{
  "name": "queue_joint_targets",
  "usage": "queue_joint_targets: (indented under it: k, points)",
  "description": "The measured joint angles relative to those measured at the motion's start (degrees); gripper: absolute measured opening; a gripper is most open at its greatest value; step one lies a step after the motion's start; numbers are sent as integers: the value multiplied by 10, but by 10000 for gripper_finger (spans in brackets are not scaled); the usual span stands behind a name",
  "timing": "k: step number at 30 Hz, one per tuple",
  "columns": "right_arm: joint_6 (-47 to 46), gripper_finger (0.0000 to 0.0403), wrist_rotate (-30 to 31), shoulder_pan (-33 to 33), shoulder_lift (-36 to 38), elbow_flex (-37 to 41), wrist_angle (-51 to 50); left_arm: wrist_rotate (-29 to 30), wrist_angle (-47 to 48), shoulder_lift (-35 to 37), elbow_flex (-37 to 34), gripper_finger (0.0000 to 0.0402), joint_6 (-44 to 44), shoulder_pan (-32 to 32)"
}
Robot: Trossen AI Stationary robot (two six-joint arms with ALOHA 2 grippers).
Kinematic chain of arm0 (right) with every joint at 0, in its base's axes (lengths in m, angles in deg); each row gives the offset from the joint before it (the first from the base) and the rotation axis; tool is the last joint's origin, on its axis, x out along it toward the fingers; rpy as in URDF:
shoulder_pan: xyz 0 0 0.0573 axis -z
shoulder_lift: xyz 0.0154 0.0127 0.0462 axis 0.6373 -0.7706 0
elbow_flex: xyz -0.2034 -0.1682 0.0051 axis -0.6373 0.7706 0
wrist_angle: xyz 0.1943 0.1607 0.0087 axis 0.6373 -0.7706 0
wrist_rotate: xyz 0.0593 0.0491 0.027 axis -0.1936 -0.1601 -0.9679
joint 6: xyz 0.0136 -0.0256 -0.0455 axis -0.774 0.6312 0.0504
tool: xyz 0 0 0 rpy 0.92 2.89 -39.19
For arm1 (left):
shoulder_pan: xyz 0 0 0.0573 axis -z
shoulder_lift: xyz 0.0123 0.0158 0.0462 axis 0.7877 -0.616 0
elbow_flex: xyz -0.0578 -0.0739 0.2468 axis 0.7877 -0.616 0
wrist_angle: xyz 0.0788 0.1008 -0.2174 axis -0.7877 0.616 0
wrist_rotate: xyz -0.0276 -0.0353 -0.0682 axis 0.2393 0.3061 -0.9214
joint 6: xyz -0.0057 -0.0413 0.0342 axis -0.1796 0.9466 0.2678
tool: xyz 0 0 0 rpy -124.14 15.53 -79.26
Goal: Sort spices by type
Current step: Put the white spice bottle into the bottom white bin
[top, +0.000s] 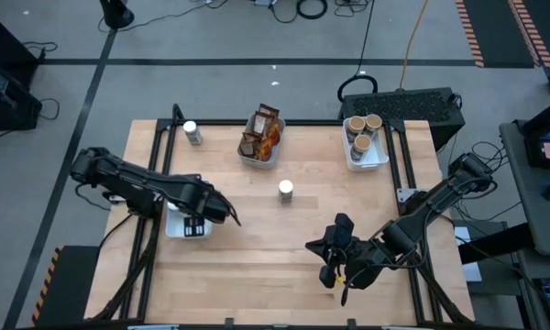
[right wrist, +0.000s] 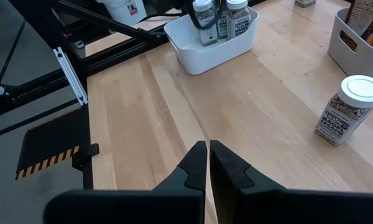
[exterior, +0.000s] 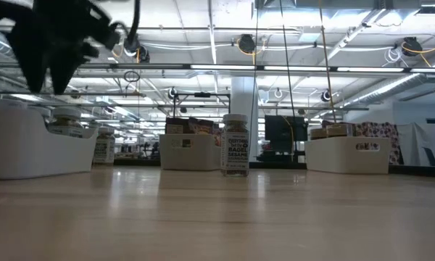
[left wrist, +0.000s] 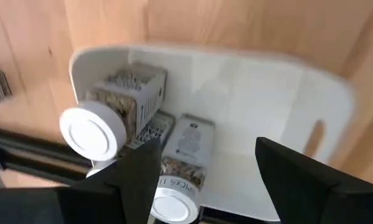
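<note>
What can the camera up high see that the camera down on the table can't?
Only the high view shows the right tool, shut, and the packets from above in their tray. Only the low view shows the room's ceiling lights behind and the label on the middle jar. Both show that jar standing alone on the table, three white trays, and the left tool, open above the left tray.

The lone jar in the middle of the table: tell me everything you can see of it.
The jar is small, clear-sided with a white cap, filled with speckled seeds and wrapped in a printed white label. It stands upright on the bare wood table, cap on, apart from every tray and touched by nothing. It sits in front of the packet tray. The low view shows it upright too; the right wrist view shows it ahead of the shut right gripper.
</note>
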Motion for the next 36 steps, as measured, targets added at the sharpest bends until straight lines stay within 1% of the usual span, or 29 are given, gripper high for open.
queue_joint_targets:
  k: [4,8,13,18,20,22,25,28,31,34,36]
  points:
    - [2,0,0,1,0,0,-2,-2,-21,7,44,262,-12,0]
    - [2,0,0,7,0,0,-7,1,-88,9,86,262,-38,0]
    - [2,0,-3,17,0,0,-10,10,-227,9,102,262,-87,-6]
    - [1,0,-3,23,1,0,-22,12,-374,9,102,262,-104,-33]
    - [1,0,-6,28,2,0,-46,12,-431,9,102,262,-102,-53]
    - [0,0,-22,38,6,0,-83,6,-480,9,102,262,-101,-74]
    - [6,0,-39,59,14,0,-145,-14,-526,1,102,262,-101,-106]
    - [42,0,-52,89,24,0,-179,-23,-525,-13,102,262,-107,-136]
    - [102,0,-84,131,37,0,-171,-43,-529,-31,102,262,-133,-168]
    - [173,0,-128,177,51,0,-151,-82,-561,-50,102,262,-177,-197]
    - [213,0,-163,219,60,0,-133,-111,-562,-60,102,262,-200,-215]
